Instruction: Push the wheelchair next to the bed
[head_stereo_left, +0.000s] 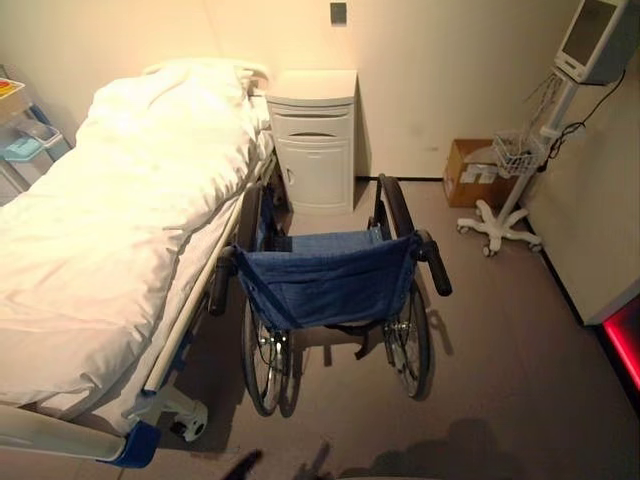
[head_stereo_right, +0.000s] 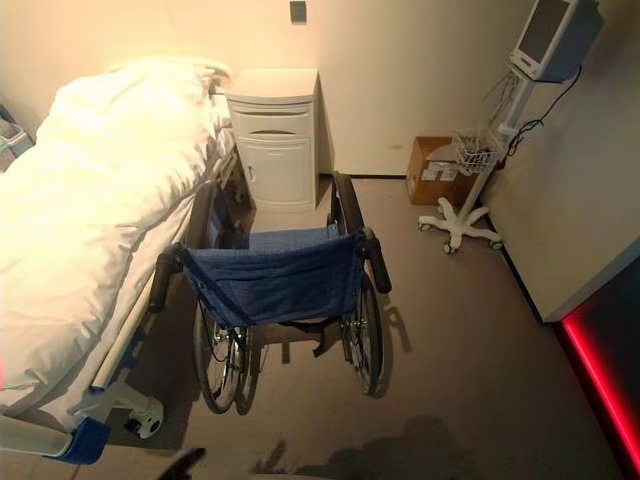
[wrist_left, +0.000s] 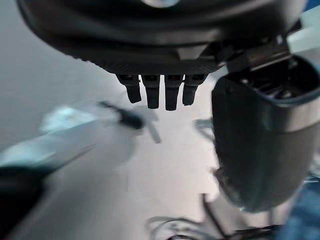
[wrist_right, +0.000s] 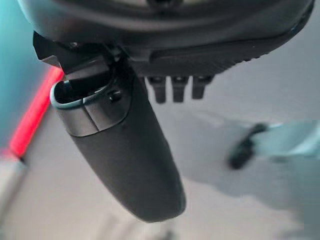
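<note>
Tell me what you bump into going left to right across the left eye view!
White-quilted hospital bed → blue fabric-backed wheelchair → brown cardboard box → white wheeled monitor stand.

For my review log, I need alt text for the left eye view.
A blue-seated wheelchair stands close beside a hospital bed covered in a white duvet, its back facing the camera. Beyond it, a white bedside cabinet stands against the wall, with a cardboard box and wheeled monitor stand farther right.
</note>
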